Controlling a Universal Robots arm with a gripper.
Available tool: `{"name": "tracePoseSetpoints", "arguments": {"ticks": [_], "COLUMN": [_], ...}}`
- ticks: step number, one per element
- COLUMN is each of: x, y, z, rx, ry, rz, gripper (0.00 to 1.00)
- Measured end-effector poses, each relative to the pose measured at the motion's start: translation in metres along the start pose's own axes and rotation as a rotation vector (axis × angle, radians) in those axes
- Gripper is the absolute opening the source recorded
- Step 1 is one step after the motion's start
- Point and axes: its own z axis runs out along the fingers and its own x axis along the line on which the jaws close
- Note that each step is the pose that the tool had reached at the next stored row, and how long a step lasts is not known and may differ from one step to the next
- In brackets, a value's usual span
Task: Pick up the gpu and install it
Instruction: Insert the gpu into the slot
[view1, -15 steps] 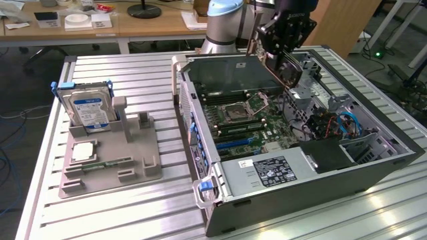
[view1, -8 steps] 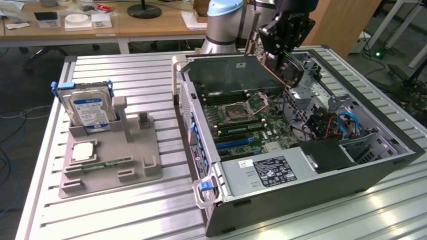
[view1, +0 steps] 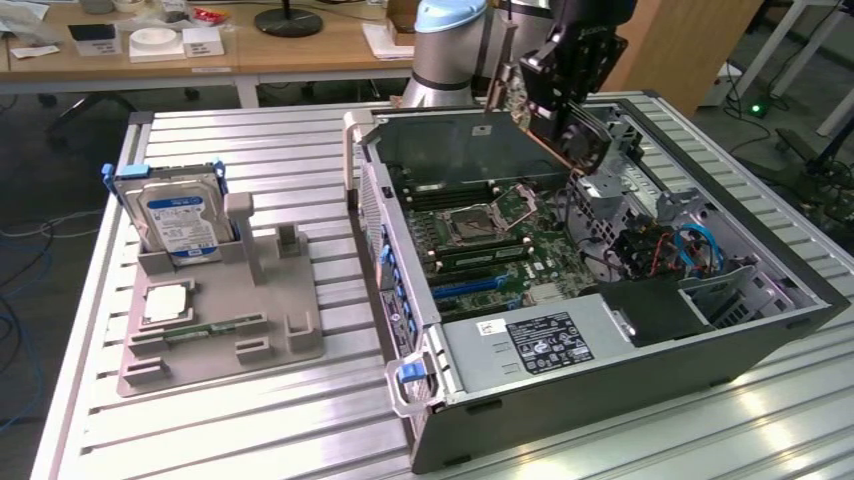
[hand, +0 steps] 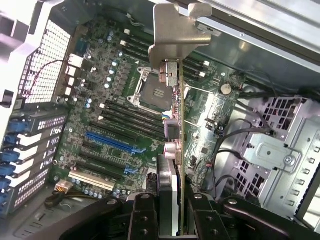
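Observation:
My gripper is shut on the gpu, which I see edge-on in the wrist view. Its silver bracket is at the end away from the fingers. In the exterior view the gripper hangs over the far side of the open computer case. The gpu hangs below it, above the motherboard and not touching it. The blue expansion slot on the board lies off to one side of the card.
At the exterior view's left, a grey holder carries a hard drive with a blue label, a memory stick and a square chip. Drive cages and cables stand inside the case. A desk runs behind.

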Motion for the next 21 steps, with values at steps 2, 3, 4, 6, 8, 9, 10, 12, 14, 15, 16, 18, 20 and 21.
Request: {"name": "tracePoseSetpoints", "arguments": {"ticks": [2,3,4,6,8,9,10,12,14,15,16,18,20,21], "x": [0.0000,0.0000,0.0000,0.0001,0.0000,0.0000,0.0000,0.0001,0.0001,0.0001,0.0000,0.0001,0.0001,0.0001], "y": [0.0000,-0.0001,-0.0001,-0.0001,-0.0001,-0.0001,-0.0001,-0.0001,-0.0001,-0.0001,-0.0001,-0.0001,-0.0001,-0.0001], "z": [0.0000,0.0000,0.0000,0.0000,0.0000,0.0000,0.0000,0.0000,0.0000,0.0000,0.0000,0.0000,0.0000,0.0000], "rx": [-0.0006,-0.0008,-0.0011,-0.0017,-0.0025,-0.0031,-0.0035,-0.0045,-0.0054,-0.0058,-0.0063,-0.0072,-0.0080,-0.0088], "ry": [-0.0009,-0.0013,-0.0016,-0.0025,-0.0037,-0.0045,-0.0051,-0.0066,-0.0078,-0.0085,-0.0091,-0.0104,-0.0117,-0.0127], "rz": [-0.017,-0.024,-0.032,-0.050,-0.075,-0.090,-0.104,-0.132,-0.159,-0.172,-0.185,-0.211,-0.238,-0.258], "gripper": [0.28,0.28,0.28,0.28,0.28,0.28,0.28,0.28,0.28,0.28,0.28,0.28,0.28,0.28]}}
